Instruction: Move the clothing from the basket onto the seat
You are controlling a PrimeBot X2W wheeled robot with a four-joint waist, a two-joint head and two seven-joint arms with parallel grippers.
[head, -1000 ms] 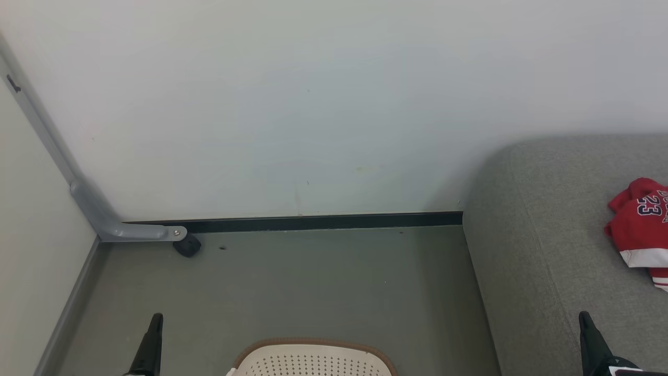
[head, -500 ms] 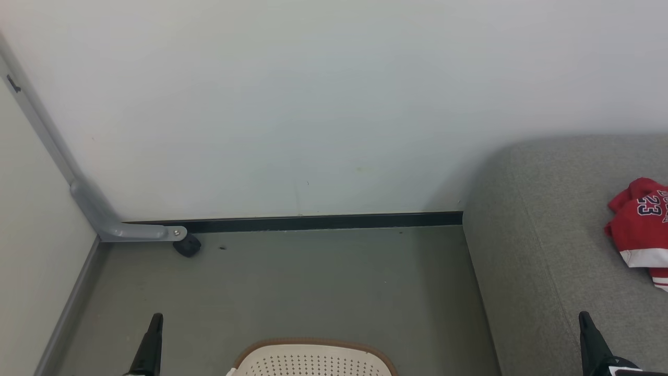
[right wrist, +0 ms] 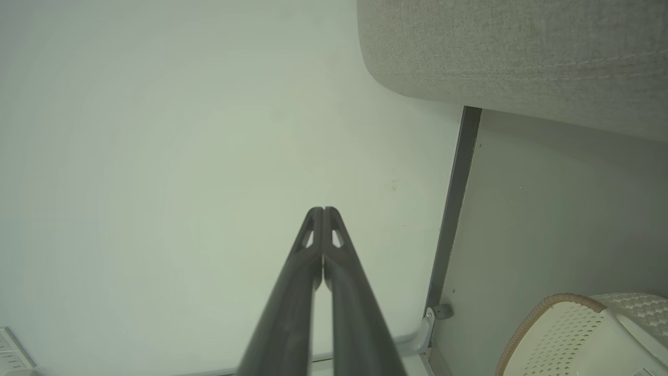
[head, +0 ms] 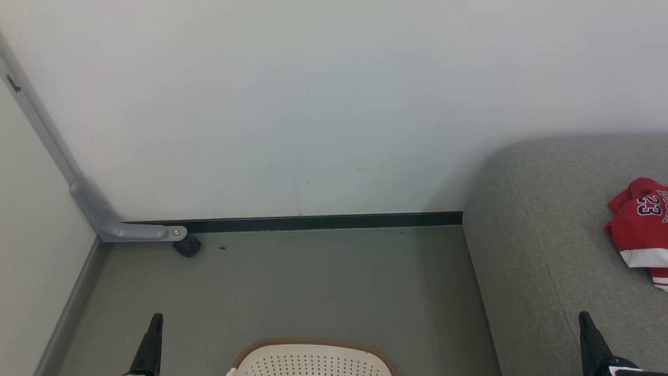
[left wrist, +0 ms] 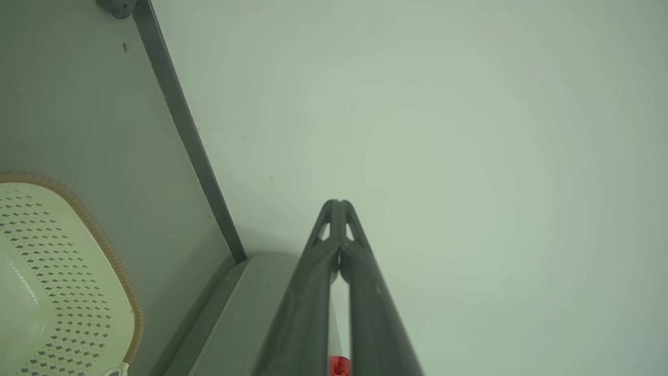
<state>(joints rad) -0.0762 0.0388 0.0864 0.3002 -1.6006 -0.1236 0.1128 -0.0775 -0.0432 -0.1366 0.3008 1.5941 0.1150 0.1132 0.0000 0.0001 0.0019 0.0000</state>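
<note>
Pale wall (head: 313,104) and grey floor (head: 313,282) meet in a corner, with the basket (head: 313,361) at bottom centre, the seat (head: 548,235) at the right, and the left gripper (head: 156,318) and right gripper (head: 584,315) both clenched on nothing.

From the head view, the clothing (head: 639,230), a crumpled red jersey with a dark "23" and a white hem stripe, lies on the seat near the right edge, well apart from the basket on the floor. The left wrist view adds the basket's perforated inner wall and brown rim, plus a small red patch low between its finger shafts. The right wrist view adds the seat's rounded corner and stitched seam, and a wall socket (right wrist: 10,351). Each wrist view shows its two fingertips pressed together.
</note>
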